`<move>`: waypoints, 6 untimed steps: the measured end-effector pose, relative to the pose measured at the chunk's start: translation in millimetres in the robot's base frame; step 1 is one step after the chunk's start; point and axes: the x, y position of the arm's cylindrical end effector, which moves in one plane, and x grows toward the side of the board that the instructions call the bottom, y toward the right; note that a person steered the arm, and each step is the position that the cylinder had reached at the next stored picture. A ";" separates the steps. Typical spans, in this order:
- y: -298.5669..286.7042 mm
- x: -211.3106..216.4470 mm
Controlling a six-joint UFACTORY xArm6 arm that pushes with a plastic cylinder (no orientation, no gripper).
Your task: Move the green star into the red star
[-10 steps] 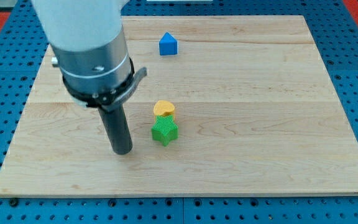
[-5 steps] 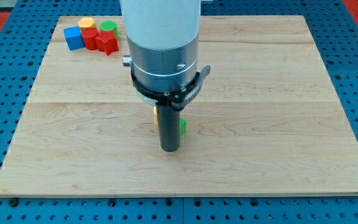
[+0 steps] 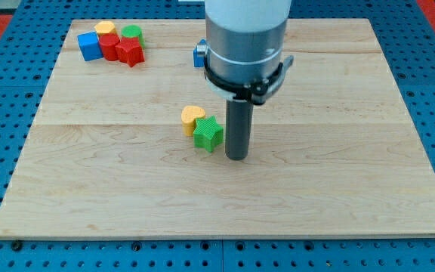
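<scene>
The green star, small, rigid and judged light, sits mid-frame touching a yellow block. No claw is fitted; my tip rests just right of it. The red star lies upper left.

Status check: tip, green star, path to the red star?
My tip just right of green star. Yellow block touching it upper-left, on the line to red star.

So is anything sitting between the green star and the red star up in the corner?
The yellow heart touches the green star on its upper-left side, roughly on the line toward the red star. Beyond it the board looks bare. My tip stands just to the green star's right, nothing between them.
</scene>
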 end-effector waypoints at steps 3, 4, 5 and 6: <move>-69.8 -62.2; -31.7 -68.7; -103.5 -85.9; -179.6 -98.6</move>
